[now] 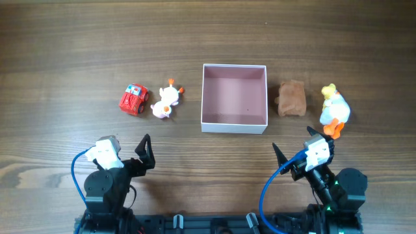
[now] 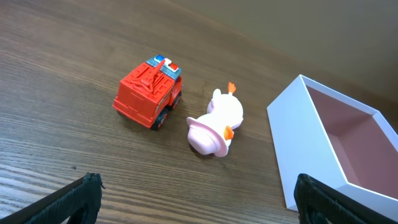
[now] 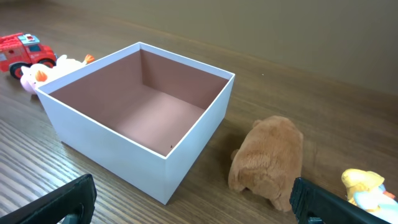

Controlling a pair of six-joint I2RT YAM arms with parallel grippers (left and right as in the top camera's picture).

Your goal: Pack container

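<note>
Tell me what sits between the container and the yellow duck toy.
A brown plush toy lies there, apart from both the container and the yellow duck toy; the overhead view shows it.

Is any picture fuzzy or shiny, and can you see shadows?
Overhead: soft even light, everything sharp, only a faint shadow beside the container. Left wrist: fire truck crisp, the black fingertips at the bottom corners a bit fuzzy. Right wrist: the near table at the left looks pale and shiny.
</note>
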